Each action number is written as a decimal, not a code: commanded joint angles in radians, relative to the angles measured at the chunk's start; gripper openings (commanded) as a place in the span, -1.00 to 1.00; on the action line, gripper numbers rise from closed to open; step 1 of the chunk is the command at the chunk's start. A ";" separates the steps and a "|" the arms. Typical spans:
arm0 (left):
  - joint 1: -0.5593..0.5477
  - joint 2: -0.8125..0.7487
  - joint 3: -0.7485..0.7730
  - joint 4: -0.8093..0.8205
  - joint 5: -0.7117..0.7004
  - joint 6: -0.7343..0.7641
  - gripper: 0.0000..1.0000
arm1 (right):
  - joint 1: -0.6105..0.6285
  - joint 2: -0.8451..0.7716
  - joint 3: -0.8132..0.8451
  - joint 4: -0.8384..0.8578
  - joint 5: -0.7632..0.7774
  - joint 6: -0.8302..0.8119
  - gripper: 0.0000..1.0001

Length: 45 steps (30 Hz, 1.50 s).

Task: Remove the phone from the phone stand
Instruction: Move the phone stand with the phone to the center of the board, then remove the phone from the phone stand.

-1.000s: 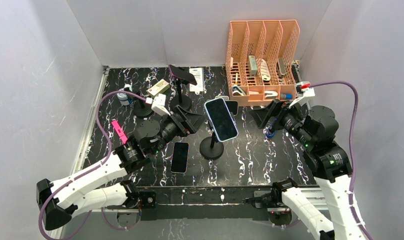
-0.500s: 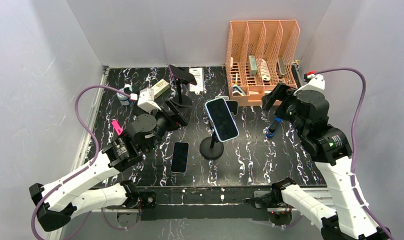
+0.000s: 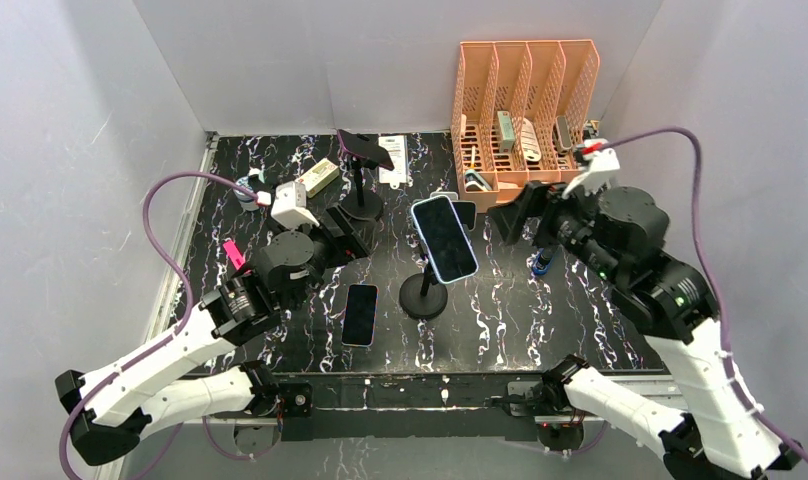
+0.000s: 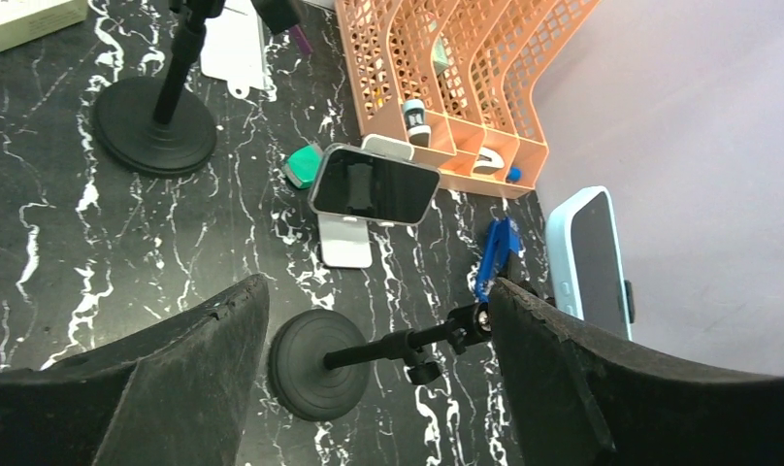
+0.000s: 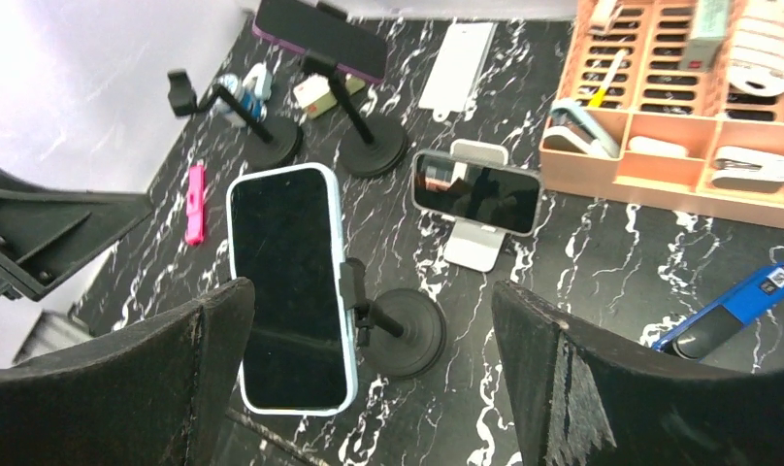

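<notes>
Black, white-veined worktop is filling the overhead view between grey walls. I am seeing the phone sitting clamped in the phone stand around the middle of the worktop, screen tilted upward. The left gripper is hovering to its left, fingers spread wide and holding nothing. The right gripper is hanging to its right, in front of the orange organizer at the far right corner, likewise spread and empty. A second phone is lying flat near the stand's base, toward the near edge.

Through the left wrist camera, the left fingers are standing far apart. The stand's round base and arm are showing between them, and the phone is appearing nearly edge-on by the right finger.

Through the right wrist camera, the right fingers are also gaping wide. The phone is facing me between them, nearer the left finger and touching neither. The stand's clamp is gripping the phone's right edge.
</notes>
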 commanded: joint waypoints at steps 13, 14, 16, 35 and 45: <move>0.005 -0.091 -0.054 0.055 0.072 0.183 0.60 | 0.112 0.194 0.192 -0.133 -0.132 -0.023 0.97; 0.006 -0.087 -0.050 0.057 0.088 0.193 0.60 | 0.113 0.216 0.221 -0.175 -0.143 -0.026 0.97; 0.006 -0.076 -0.046 0.060 0.129 0.210 0.60 | 0.117 0.243 0.258 -0.249 -0.169 -0.042 0.97; 0.006 -0.051 -0.064 0.068 0.175 0.199 0.59 | 0.129 0.273 0.182 -0.317 -0.273 -0.101 0.97; 0.006 -0.047 -0.068 0.065 0.173 0.194 0.59 | 0.149 0.310 0.161 -0.287 -0.264 -0.087 0.97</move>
